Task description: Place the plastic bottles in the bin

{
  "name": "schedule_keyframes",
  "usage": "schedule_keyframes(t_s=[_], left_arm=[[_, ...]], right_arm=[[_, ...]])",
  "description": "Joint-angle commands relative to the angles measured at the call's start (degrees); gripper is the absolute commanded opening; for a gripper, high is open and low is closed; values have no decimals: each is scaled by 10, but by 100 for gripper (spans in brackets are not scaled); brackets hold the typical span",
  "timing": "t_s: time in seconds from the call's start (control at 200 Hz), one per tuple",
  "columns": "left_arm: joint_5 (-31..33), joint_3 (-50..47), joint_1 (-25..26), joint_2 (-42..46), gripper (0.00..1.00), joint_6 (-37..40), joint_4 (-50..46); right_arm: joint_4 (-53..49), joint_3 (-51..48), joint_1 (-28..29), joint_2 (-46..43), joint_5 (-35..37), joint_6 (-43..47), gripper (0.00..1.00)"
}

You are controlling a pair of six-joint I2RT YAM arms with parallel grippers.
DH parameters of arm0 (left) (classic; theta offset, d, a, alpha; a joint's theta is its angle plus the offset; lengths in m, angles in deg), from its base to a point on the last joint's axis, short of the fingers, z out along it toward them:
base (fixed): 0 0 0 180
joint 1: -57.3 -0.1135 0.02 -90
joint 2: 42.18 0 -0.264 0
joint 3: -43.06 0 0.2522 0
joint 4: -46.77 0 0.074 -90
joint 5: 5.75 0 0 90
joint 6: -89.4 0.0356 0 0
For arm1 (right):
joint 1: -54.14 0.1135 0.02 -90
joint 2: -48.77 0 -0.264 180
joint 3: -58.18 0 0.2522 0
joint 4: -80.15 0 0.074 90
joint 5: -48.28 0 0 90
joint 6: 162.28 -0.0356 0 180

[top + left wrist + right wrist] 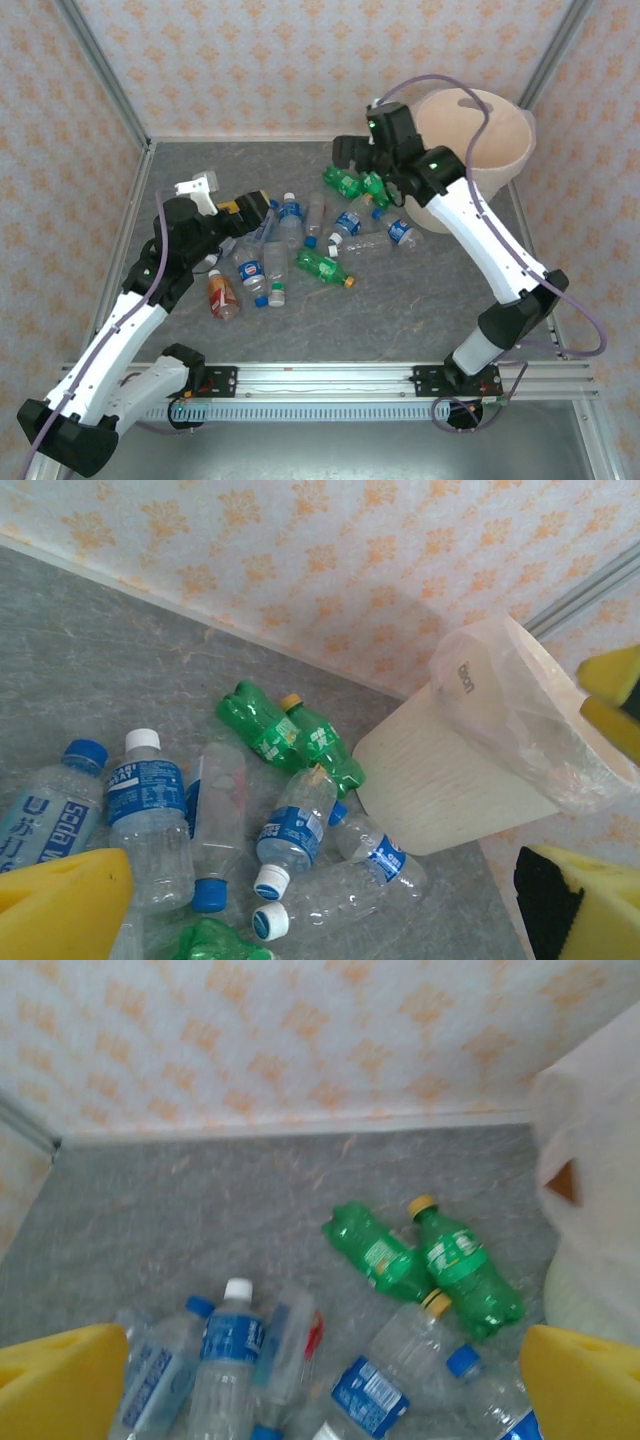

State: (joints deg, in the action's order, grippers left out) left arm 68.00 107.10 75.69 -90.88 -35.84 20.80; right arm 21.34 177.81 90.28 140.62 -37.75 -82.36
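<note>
Grey counter [420, 300] still carries the whole job. About a dozen bottles [290, 215] lie on their sides in a loose heap at mid-counter, and what I can see of the bin's [505, 150] inside looks bare, so I judge nothing is delivered yet. The bin stands upright in the far right corner, tight to the walls [300, 60]. A green pair [350, 183] lies closest to its foot, and a red-labelled one [222, 295] lies furthest off, toward the near left. The right gripper [345, 155] hangs over the green pair with its jaws wide apart and nothing between them. The left gripper [262, 215] sits at the heap's left end, its jaws also spread and empty. For room, there is bare counter along the far left and a clear strip between the heap and the rail [330, 378] at the near edge. The right side is cramped, because my right arm lies between heap and bin and its purple cable [430, 79] loops over the rim. I would lift well above that rim before swinging in. The bottles touch one another, so any pick is likely to nudge its neighbours.
</note>
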Motion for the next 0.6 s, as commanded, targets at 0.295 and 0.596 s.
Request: schedule_keyframes(t_s=[0.295,0.596], left_arm=[[63,-3,5,73,99,59,-84],[89,-16,6,115,99,67,-119]], right_arm=[[0,-44,82,65,61,61,100],[-18,-49,101,121,-32,92,100]])
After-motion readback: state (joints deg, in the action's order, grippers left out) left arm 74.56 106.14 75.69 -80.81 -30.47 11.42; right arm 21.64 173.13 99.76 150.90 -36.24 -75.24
